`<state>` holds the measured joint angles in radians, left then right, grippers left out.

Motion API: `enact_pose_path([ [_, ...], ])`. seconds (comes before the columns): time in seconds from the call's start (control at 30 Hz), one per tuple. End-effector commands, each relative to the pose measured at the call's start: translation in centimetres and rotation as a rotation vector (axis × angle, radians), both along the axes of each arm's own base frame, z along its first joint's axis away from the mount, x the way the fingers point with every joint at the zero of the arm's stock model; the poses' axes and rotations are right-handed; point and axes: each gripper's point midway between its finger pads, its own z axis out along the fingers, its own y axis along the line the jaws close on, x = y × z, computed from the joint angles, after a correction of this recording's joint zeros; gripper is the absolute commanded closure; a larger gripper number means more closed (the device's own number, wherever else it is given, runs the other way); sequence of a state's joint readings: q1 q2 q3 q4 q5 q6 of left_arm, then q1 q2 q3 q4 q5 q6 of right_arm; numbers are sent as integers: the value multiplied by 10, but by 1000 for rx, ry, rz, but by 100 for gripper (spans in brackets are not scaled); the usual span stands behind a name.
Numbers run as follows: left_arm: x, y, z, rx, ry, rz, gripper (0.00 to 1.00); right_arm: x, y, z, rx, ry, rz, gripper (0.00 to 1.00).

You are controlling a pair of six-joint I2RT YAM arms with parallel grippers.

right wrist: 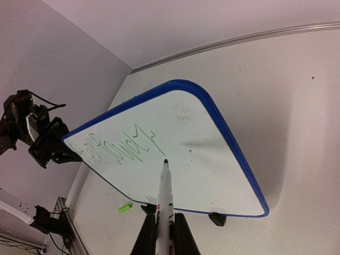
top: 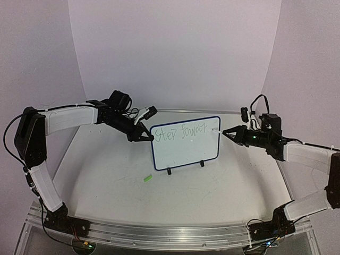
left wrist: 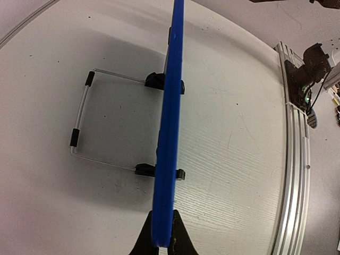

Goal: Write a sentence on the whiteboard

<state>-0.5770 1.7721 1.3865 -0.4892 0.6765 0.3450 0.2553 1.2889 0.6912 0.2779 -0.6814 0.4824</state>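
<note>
The whiteboard (top: 186,151) stands upright mid-frame on the bench (top: 212,196), with the sentence (top: 182,132) along its top reading roughly "Step forward". The left claw (top: 149,137) is pinching its left edge. The right claw (top: 225,132) is pinching a marker (right wrist: 165,188), tip at the white face. A green piece (top: 147,179) lies lower left of the board.

The whiteboard (top: 185,143) stands between both pincers — left gripper (top: 149,138) astride its left edge, the marker (right wrist: 166,186) in the right gripper (top: 226,132) tipped at its face, right of the sentence (top: 183,131). Wire stand (left wrist: 79,127) behind it; a cap (top: 147,179) lies nearer than the left gripper.
</note>
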Motion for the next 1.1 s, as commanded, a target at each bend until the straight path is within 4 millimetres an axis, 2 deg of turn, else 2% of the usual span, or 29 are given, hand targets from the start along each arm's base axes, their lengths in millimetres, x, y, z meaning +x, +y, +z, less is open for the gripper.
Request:
enact_pose_path([
  [0.0,2,1,-12,55,-10,1,100,13,1,29,23,-98,10,100],
  [0.67,1,1,-11,58,-16,0,100,35,5,25,32,-91,5,100],
  [0.9,1,1,-11,58,-15,-1,100,38,10,19,27,-80,35,100],
  [1.07,1,0,-12,59,-14,-1,100,36,12,8,8,-54,57,100],
])
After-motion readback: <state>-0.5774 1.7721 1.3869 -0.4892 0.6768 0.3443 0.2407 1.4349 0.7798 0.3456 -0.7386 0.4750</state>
